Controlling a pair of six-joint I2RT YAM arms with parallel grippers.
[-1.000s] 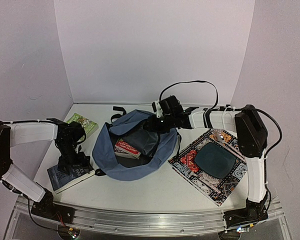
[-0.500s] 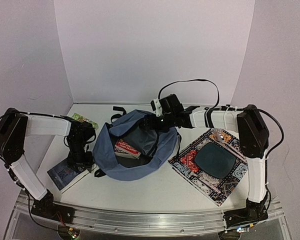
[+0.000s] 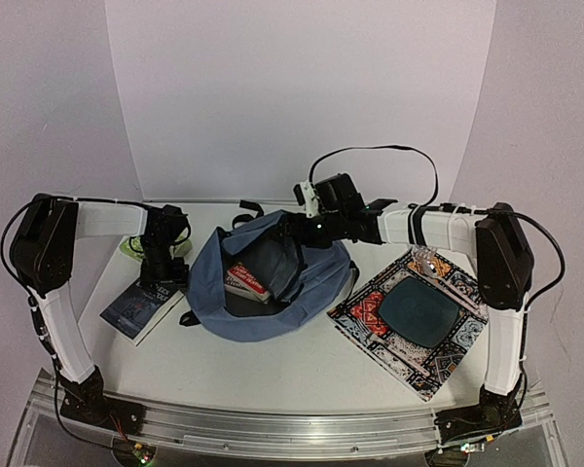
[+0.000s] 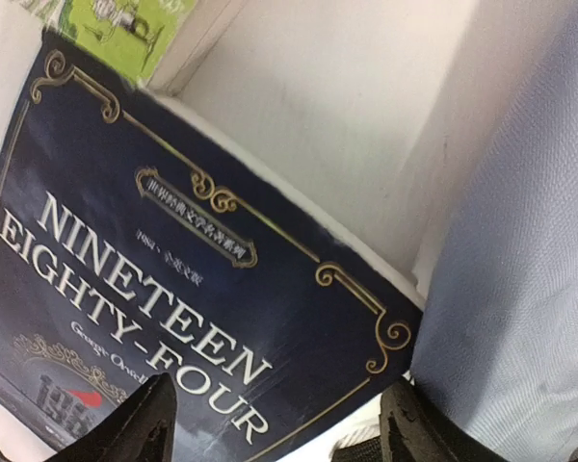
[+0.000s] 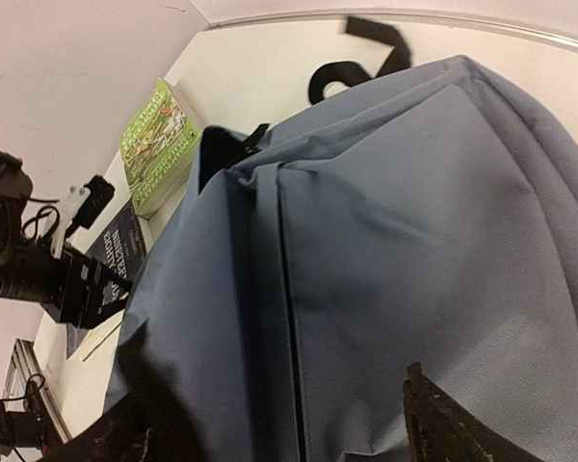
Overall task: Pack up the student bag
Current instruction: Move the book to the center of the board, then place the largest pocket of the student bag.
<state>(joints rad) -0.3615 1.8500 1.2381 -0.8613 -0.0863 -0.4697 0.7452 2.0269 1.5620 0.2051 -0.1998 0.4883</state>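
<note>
The worktop [image 3: 302, 365] carries the student bag [image 3: 263, 306] at its middle, slate-blue and slumped, its dark-lined mouth gaping. A patterned mat [image 3: 414, 316] lies to its right. To its left a navy book [image 3: 134, 306] lies just beside the bag's wall, with a green book [image 3: 128, 245] behind it, and a red book [image 3: 248, 280] lies inside the bag. The right claw [image 3: 294, 232] is spread apart over the bag's far rim. The left claw [image 3: 165, 280] is spread apart above the navy book, grasping nothing.

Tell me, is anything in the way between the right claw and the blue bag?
No, nothing visible. The right gripper hangs open close over the student bag, with only the bag's blue fabric showing between its jaws.
</note>
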